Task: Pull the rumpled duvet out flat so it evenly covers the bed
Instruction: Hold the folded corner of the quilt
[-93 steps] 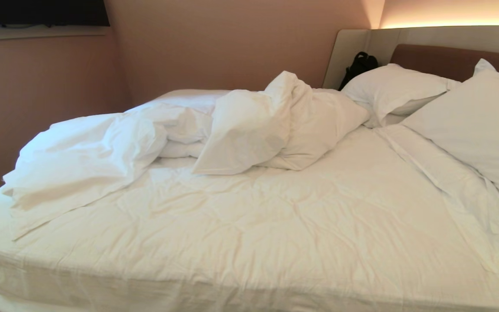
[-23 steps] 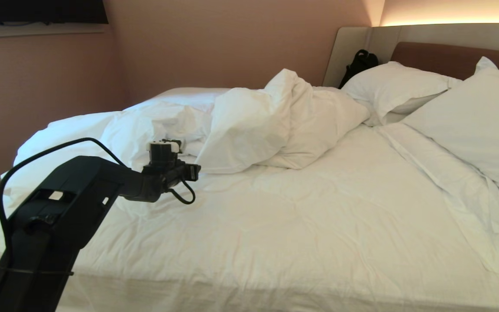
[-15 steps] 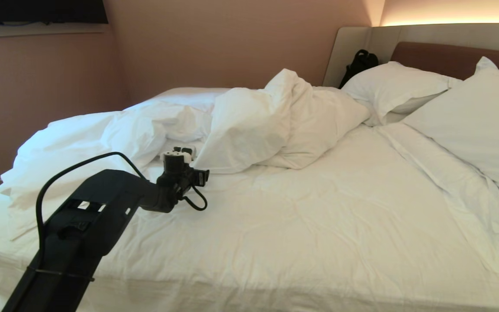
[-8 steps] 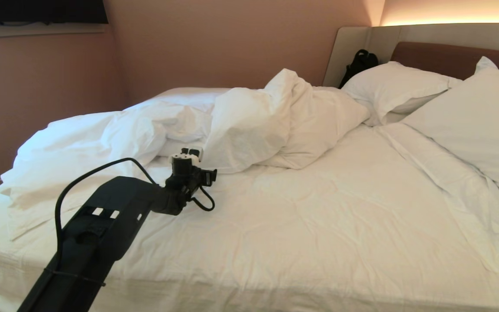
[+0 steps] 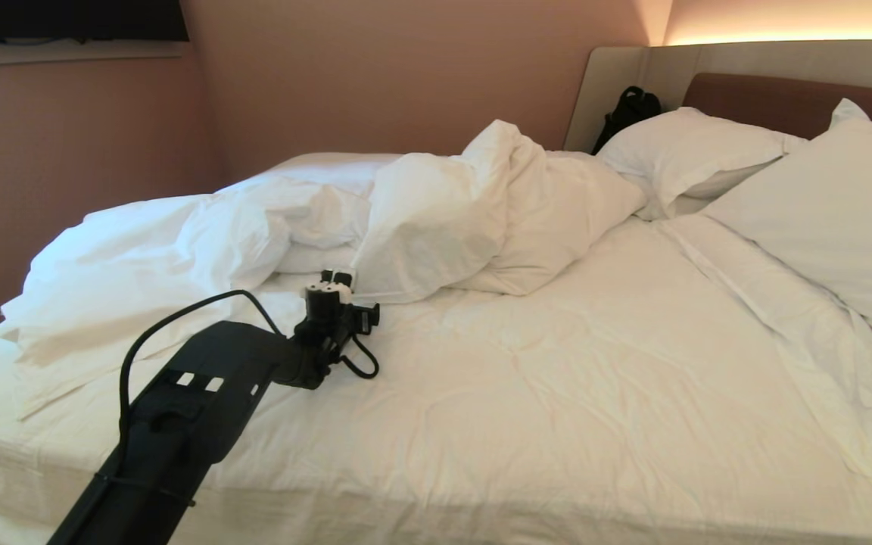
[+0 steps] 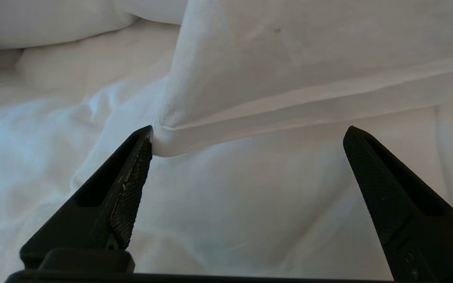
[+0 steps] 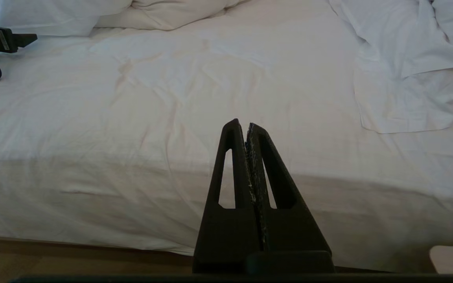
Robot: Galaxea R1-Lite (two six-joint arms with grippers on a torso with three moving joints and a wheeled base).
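Head cam just shows your left gripper [image 5: 339,277] out by the bunched-up duvet [image 5: 436,219] mid-bed [image 5: 557,393]. Left wrist cam gives you more: jaws spread wide, one fingertip [image 6: 146,137] touching a folded corner. Right gripper [image 7: 246,127] is clamped on nothing, at the bed's edge.

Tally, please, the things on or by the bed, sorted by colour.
White: 3 – the duvet and two pillows.
Black: 2 – the left pincer, open, and a bag by the headboard.
Total: 5.
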